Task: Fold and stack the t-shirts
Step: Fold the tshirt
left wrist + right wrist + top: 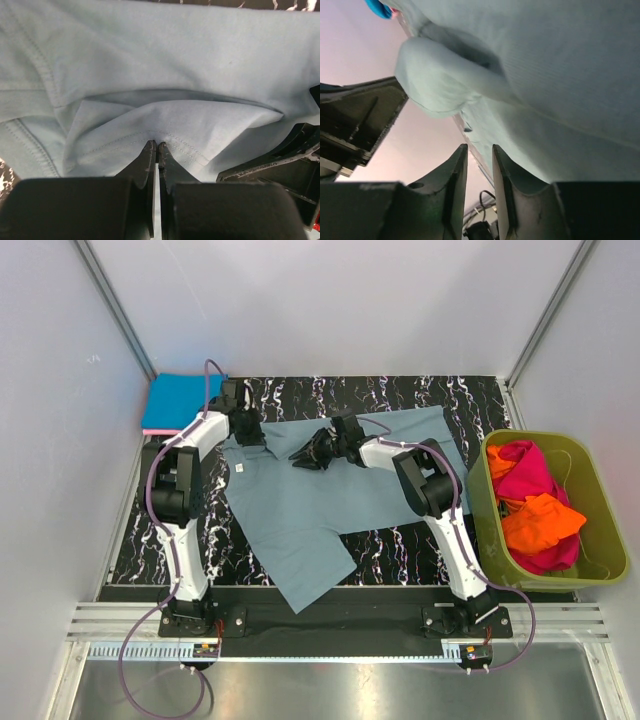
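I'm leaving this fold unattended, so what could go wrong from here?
The left hand pinches only the very hem of the grey-blue t-shirt, so it may slip free. The right hand shows a gap between its fingers; its grip is unclear. The shirt's near corner lies past the marbled table and could snag.

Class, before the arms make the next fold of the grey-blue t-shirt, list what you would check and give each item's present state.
1. Left gripper shut on the grey-blue t-shirt hem: ok.
2. Right gripper holding the shirt: not ok, fingers apart, no cloth between them.
3. Shirt lying flat: not ok, bunched near both grippers.
4. Folded bright blue shirt apart from it: cannot tell, gap hidden.
5. Tub clear of both arms: ok.
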### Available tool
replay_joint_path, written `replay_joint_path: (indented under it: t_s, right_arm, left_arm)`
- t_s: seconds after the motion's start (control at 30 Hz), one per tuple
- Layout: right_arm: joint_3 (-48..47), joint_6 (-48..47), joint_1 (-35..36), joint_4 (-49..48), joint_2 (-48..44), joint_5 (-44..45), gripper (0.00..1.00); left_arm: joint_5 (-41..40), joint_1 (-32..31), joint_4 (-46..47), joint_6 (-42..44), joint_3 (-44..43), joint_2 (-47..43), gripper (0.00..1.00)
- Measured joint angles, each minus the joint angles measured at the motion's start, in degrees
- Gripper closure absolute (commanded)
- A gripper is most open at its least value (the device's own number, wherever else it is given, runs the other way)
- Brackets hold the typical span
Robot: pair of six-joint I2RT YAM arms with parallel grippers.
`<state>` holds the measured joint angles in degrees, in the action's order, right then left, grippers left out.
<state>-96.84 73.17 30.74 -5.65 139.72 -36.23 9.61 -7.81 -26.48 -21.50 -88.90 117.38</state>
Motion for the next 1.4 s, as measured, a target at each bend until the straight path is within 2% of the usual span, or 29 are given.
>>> replay_joint_path:
  t_s: [0.5,0.8,1.0,1.17,1.23,1.33,1.4]
  right_arm:
    - [-5.07,4.85,1.27,-3.21,3.74,7.78,0.68]
    - [-8.02,5.35,3.28,0.74,4.28,13.70,0.62]
    - [-10.43,6.95,4.22,5.64,4.37,17.81,0.63]
    - [-10.95,8.68,4.63,7.26,4.37,19.93,0.69]
    - [-11.19,9.66,4.72,7.65,4.52,20.48,0.77]
    - [-12.31,10.32,4.76,8.31,5.35,20.72,0.80]
    - [-12.87,10.19,4.76,8.55,5.66,20.83,0.88]
  left_arm:
    - [0.66,0.24,-0.09,-0.50,-3.06,0.13,1.00]
    - [1.73,0.37,0.00,-1.31,-3.54,1.42,1.00]
    - [1.84,0.39,0.04,-1.44,-3.54,1.62,1.00]
    - [1.97,0.37,0.11,-1.51,-3.52,1.62,1.00]
    - [1.99,0.37,0.20,-1.68,-3.52,1.62,1.00]
    - [2.16,0.37,0.50,-2.10,-3.52,1.62,1.00]
    - [2.21,0.37,0.52,-2.19,-3.52,1.62,1.00]
